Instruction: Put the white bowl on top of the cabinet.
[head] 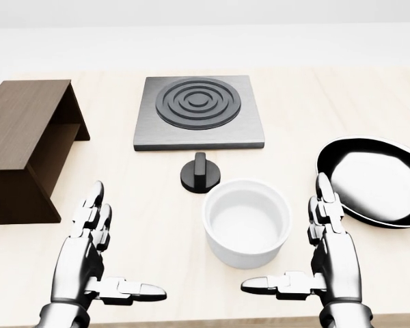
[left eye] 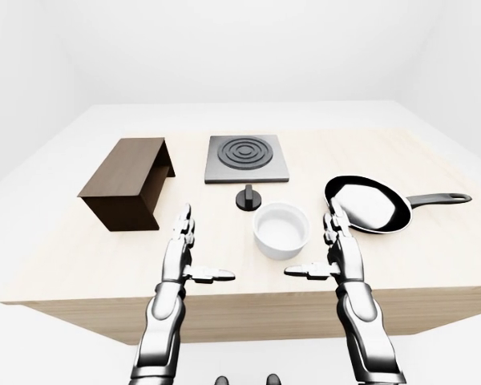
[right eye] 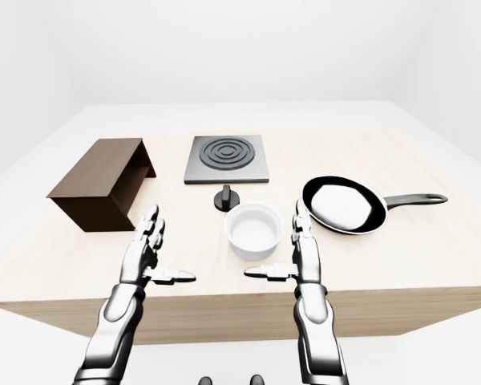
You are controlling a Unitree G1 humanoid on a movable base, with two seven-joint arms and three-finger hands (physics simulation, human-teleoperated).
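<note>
Table (left eye: 80,257): a pale wooden top was seen, with every object carried on it and both arms reaching over its near edge.
Cabinet (head: 24,137): a dark brown open-sided box was placed at the left of the head view, well apart from the bowl; its flat top was bare, and it was judged the spot to be aimed for.
Stove plate (head: 199,113): a grey square with ringed burner was set at the top centre, with a black knob (head: 201,173) just below it, close to the bowl's far rim.
Pan (left eye: 367,204): a black frying pan was lying to the right of the bowl, handle pointing right.
White bowl (head: 247,222): it was standing upright on the table between the two hands, nearer the right one, untouched.
Right hand (head: 328,263): it was held spread and empty, thumb pointing inward, just beside the bowl.
Left hand (head: 89,263): it was likewise spread and empty, well apart from the bowl.
Advice: the bowl was judged best cupped from both sides and kept level, with the knob and pan avoided.
</note>
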